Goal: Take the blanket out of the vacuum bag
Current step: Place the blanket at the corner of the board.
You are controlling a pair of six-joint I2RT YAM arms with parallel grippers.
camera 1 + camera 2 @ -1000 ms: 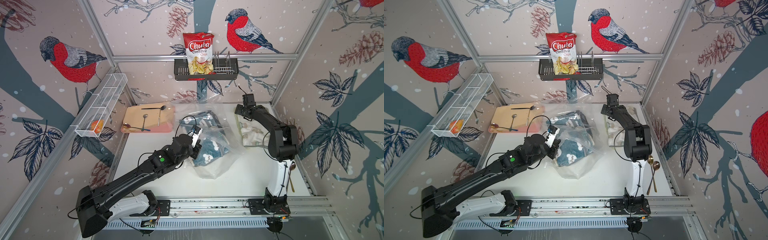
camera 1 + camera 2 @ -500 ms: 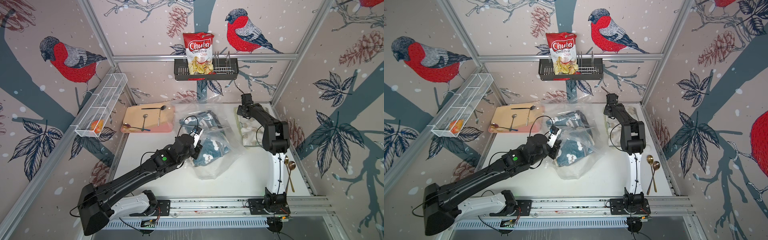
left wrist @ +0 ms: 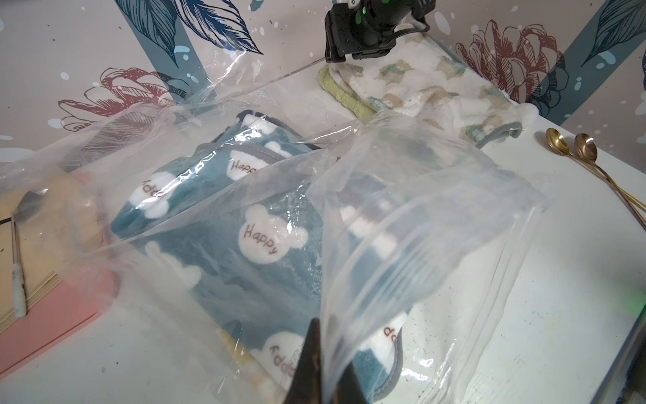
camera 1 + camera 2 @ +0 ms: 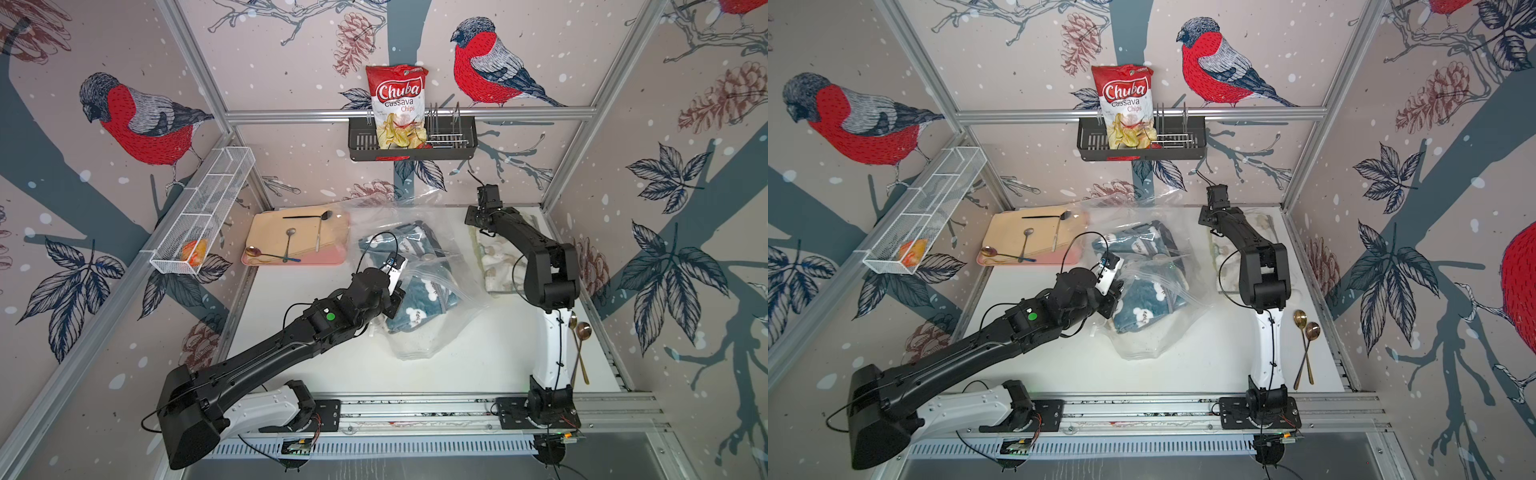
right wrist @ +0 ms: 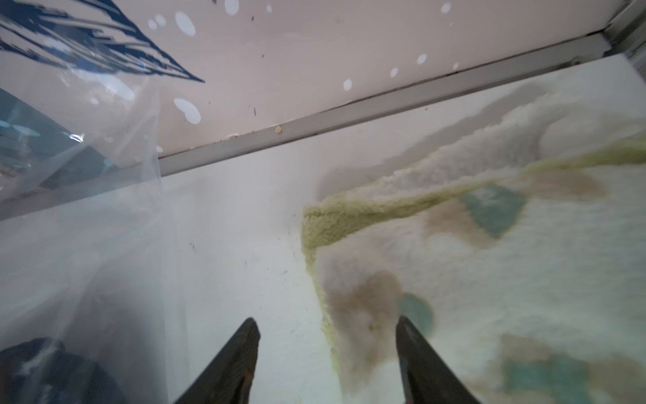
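The vacuum bag (image 4: 440, 336) (image 4: 1152, 347) lies crumpled and clear in the middle of the white table. Inside it is the blanket (image 4: 415, 309) (image 4: 1140, 309) (image 3: 251, 217), blue fleece with white bears marked "Happy". My left gripper (image 4: 395, 298) (image 4: 1113, 300) (image 3: 328, 346) sits at the bag's left side, shut on a fold of its plastic (image 3: 402, 227), which rises from the jaws. My right gripper (image 4: 482, 214) (image 4: 1212, 212) (image 5: 325, 323) stands open at the back right, low over the table by the corner of a cream cloth, holding nothing.
The cream patterned cloth (image 4: 494, 266) (image 5: 524, 280) lies along the right side. A pink tray (image 4: 291, 262) with a board and spoons sits back left. Two gold spoons (image 4: 579, 332) lie at the right edge. A wire basket (image 4: 203, 216) and a black rack (image 4: 361, 145) with a chips bag hang on the walls.
The right arm's elbow has swung left and its wrist has shifted slightly toward the back wall. The left arm has kept its hold on the plastic and barely moved.
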